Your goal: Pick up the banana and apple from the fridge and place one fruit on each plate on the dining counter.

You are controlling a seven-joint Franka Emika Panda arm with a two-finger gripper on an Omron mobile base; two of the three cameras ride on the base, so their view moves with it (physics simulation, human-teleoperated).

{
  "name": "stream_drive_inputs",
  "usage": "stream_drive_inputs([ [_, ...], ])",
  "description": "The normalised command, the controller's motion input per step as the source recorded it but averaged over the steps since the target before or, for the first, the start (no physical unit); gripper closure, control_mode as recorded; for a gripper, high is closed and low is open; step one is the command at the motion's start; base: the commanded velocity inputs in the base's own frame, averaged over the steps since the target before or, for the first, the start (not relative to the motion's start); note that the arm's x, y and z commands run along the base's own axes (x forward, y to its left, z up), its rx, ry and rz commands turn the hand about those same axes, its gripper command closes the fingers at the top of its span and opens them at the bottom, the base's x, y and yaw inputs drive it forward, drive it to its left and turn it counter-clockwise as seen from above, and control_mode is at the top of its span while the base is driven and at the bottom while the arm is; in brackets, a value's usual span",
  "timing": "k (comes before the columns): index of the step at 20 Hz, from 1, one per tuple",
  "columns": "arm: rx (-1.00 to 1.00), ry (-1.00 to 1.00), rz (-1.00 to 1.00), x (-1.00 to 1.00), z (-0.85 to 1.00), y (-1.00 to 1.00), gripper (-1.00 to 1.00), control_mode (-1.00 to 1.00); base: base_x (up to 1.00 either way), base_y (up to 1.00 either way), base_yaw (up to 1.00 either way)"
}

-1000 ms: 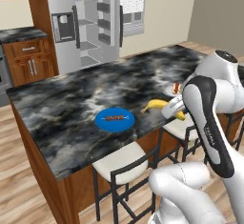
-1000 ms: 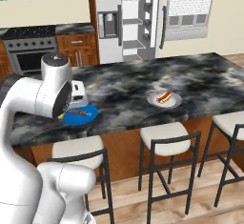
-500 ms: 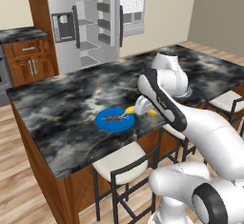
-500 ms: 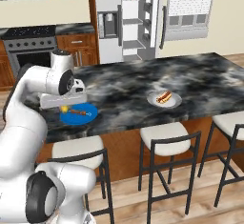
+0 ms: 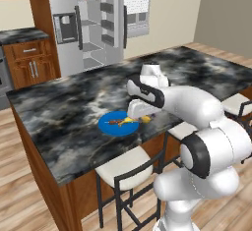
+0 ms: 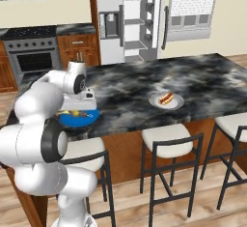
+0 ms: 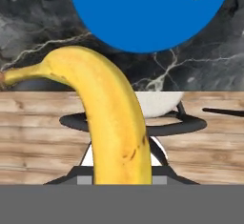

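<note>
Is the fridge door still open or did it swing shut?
Open. The fridge door stands swung aside in both base views, baring white interior shelves behind the dining counter.

The plate [image 5: 118, 123] lies on the counter [image 5: 64, 107] near its stool-side edge; the fridge [image 5: 93, 23] stands behind the counter.

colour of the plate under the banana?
Bright blue plate, clearest in the hand view, just beyond the banana.

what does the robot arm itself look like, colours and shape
The arm is glossy white, built of thick rounded segments with dark grey to black rings at the joints. Its gripper end is a white blocky hand. No cables show.
</note>
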Motion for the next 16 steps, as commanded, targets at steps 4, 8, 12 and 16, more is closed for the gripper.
stream_drive_inputs([
  [4, 0.00, 0.18, -0.07, 0.60, -0.41, 0.00, 1.00, -1.00, 0.00, 0.00, 0.00],
  [8, -0.03, 0.10, -0.06, 0.73, -0.02, 0.08, 1.00, -1.00, 0.00, 0.00, 0.00],
  [12, -0.06, 0.00, -0.06, 0.64, -0.13, 0.26, 1.00, -1.00, 0.00, 0.00, 0.00],
  [16, -0.12, 0.00, -0.15, 0.89, -0.50, 0.32, 1.00, -1.00, 0.00, 0.00, 0.00],
])
